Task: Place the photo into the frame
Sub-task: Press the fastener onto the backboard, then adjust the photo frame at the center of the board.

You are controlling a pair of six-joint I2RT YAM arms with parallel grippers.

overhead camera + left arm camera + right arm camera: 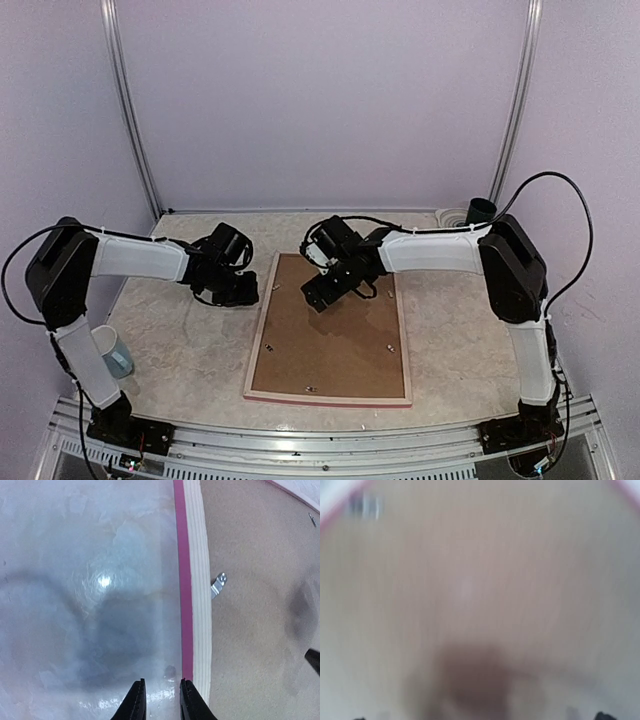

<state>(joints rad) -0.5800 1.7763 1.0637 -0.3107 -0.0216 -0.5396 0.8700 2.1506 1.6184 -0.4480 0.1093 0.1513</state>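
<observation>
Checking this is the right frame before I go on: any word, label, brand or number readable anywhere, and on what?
No readable text anywhere.
The backing board and the frame show no label or stamp.
The pale cup on the left: no print visible.
Right wrist view: too blurred to read.
</observation>
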